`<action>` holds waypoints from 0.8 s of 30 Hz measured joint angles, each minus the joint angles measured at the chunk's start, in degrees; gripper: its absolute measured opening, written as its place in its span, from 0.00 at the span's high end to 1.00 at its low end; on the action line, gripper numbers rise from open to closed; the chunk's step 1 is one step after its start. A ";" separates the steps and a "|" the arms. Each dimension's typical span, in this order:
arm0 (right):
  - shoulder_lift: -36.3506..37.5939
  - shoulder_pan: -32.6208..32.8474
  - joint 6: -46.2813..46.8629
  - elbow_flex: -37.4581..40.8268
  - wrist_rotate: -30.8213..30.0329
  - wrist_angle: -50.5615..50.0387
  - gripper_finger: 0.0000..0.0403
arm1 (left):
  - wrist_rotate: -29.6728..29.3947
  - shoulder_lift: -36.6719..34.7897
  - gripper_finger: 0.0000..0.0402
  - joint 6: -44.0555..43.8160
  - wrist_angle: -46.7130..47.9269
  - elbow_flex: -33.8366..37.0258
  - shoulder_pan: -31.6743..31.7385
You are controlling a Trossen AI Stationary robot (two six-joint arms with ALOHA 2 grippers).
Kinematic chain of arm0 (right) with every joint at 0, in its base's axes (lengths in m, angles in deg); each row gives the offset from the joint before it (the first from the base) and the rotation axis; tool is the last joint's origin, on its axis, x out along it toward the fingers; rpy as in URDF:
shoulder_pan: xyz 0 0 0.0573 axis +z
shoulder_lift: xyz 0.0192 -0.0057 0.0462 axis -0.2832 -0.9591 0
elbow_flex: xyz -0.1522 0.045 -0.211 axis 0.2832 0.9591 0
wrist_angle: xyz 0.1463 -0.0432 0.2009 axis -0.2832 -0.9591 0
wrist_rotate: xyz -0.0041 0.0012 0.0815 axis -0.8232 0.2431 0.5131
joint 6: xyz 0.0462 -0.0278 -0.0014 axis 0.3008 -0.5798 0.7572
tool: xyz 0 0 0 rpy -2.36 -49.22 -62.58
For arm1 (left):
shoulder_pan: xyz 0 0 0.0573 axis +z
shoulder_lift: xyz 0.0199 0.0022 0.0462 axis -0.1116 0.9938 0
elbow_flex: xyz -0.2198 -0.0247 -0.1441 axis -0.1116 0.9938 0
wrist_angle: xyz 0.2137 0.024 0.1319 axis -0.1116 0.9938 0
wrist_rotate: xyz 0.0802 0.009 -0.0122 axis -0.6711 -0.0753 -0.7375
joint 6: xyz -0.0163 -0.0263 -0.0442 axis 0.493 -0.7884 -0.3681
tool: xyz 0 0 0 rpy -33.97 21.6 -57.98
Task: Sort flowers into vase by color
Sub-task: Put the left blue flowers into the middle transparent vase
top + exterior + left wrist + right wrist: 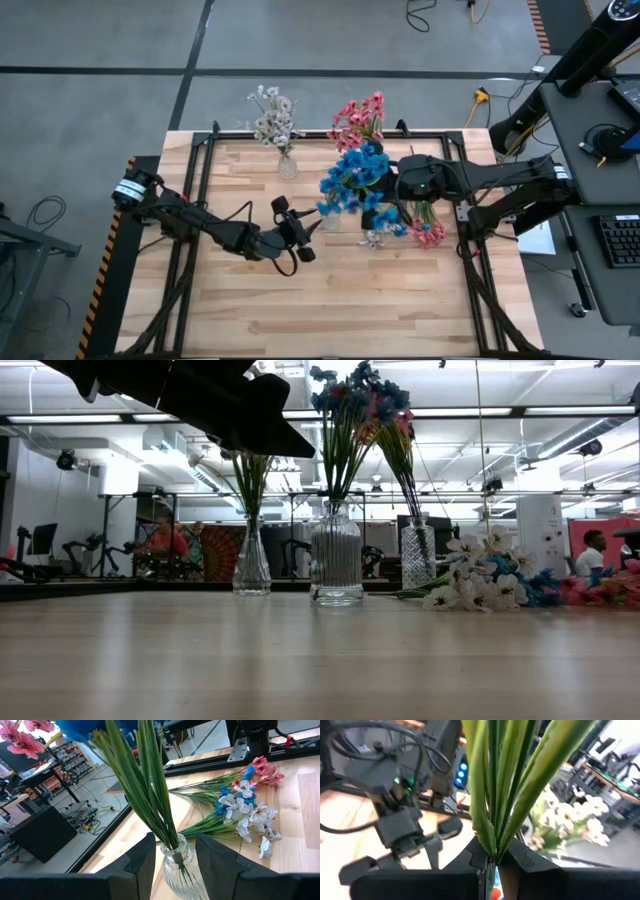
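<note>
Right hand point(491, 862) clamped on blue flowers' point(358, 170) stems (blossoms cropped) | left hand point(300, 235) apart

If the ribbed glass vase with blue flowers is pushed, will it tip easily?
Probably somewhat. The ribbed vase looks narrow, and the tall blue flowers rise far above it, so it seems top-heavy. Being glass, it may slide on the smooth table and could break.

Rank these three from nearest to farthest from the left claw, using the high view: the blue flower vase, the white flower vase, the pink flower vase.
From the left claw:
1. Blue flower vase, right beside the claw at mid-table.
2. White flower vase, at the table's far edge.
3. Pink flower vase, at the far edge, more toward the right arm's side.
</note>
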 joint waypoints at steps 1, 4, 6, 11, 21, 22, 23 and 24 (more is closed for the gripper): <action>-0.26 0.02 0.00 0.00 0.84 1.04 0.96 | 0.00 0.00 0.69 0.02 -0.19 0.00 0.00; -1.02 0.02 -1.13 0.00 0.94 2.23 0.96 | 0.02 0.00 0.69 0.09 -0.29 0.00 0.00; -1.43 0.02 -1.33 0.00 0.92 3.64 0.96 | 0.03 0.00 0.69 0.09 -0.27 0.02 0.00; -1.16 0.00 -2.69 -0.36 0.68 5.54 0.96 | 0.04 0.00 0.69 0.09 -0.25 0.02 0.00; -0.93 0.02 -4.30 -3.74 0.48 4.30 0.96 | 0.04 0.00 0.69 0.09 -0.21 0.07 0.00; -0.93 0.02 -2.99 -4.50 0.47 2.45 0.96 | 0.04 0.00 0.69 0.09 -0.18 0.09 0.00; -0.97 0.02 -2.16 -5.08 0.46 0.73 0.96 | 0.04 0.00 0.69 0.09 -0.14 0.10 0.00; -1.02 0.02 -1.58 -5.38 0.46 -0.51 0.96 | 0.06 0.00 0.69 0.09 -0.15 0.10 0.00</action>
